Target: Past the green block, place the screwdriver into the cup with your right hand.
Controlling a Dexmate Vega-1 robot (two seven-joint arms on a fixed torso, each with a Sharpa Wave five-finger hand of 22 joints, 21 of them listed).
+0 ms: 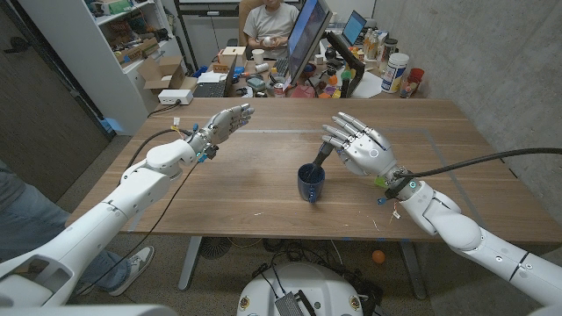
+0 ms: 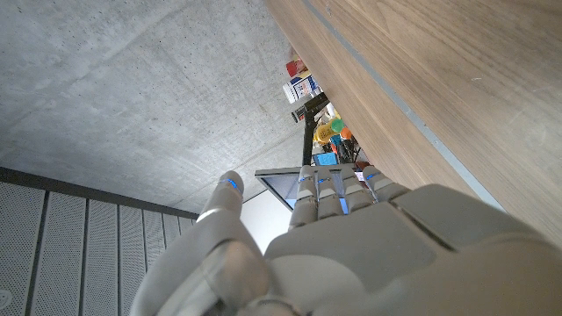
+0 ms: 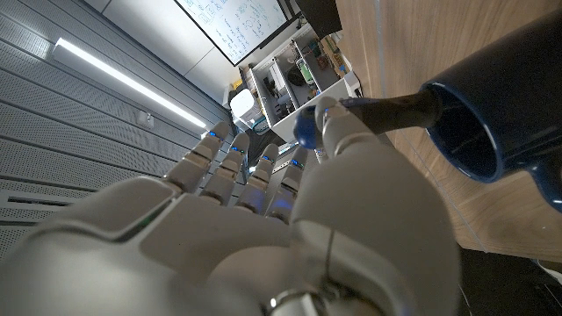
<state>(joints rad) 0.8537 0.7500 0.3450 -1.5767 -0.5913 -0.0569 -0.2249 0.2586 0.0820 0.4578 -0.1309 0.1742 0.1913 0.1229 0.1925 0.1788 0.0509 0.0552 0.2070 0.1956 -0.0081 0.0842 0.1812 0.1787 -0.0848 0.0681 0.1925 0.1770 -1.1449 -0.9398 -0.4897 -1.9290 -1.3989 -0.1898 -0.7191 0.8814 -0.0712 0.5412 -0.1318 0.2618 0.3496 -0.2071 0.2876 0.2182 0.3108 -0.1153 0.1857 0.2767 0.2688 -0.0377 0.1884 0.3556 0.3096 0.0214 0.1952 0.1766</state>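
Note:
A dark blue cup (image 1: pixel 310 183) stands on the wooden table (image 1: pixel 263 175) near its middle. A black-handled screwdriver (image 1: pixel 321 156) stands in the cup and leans over its rim toward my right hand (image 1: pixel 360 145). That hand hovers just right of the cup with its fingers spread. In the right wrist view its thumb (image 3: pixel 338 132) lies against the screwdriver handle (image 3: pixel 395 110), which runs into the cup (image 3: pixel 492 114), while the other fingers (image 3: pixel 255 175) stay straight and off it. My left hand (image 1: pixel 224 123) is raised over the table's far left, fingers stretched out and holding nothing.
Along the far edge are a monitor (image 1: pixel 307 35), a laptop (image 1: pixel 351 31), bottles and cans (image 1: pixel 397 75). A person (image 1: pixel 268 22) sits behind them. A black cable (image 1: pixel 492 158) runs over the right side of the table. Another person's leg (image 1: pixel 26 219) is at the left edge.

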